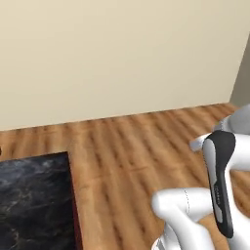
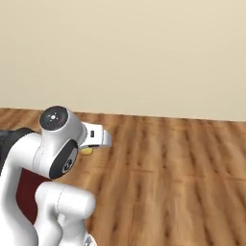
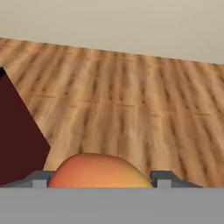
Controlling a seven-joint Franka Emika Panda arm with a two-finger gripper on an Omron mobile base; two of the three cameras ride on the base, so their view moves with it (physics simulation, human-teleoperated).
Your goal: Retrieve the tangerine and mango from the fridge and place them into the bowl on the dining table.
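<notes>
Left base view: the corner of the dining table (image 1: 34, 195), black marbled top over a red base, sits at lower left on the wood floor (image 1: 136, 146); the arm (image 1: 219, 185) rises at lower right.
Right base view: the arm folds low at left, and a sliver of yellow-orange, the mango (image 2: 86, 151), peeks out under the hand.
Hand view: the mango (image 3: 99, 171) bulges orange-red between the two finger tips, so the gripper (image 3: 99, 178) is clamped on it (a wide hold, jaws well apart). A dark red panel (image 3: 19, 140) stands at left.
Step in hand: carrying the fruit toward the table, I judge.
Next move: bring the bowl into sight, then lower over it before letting go.
</notes>
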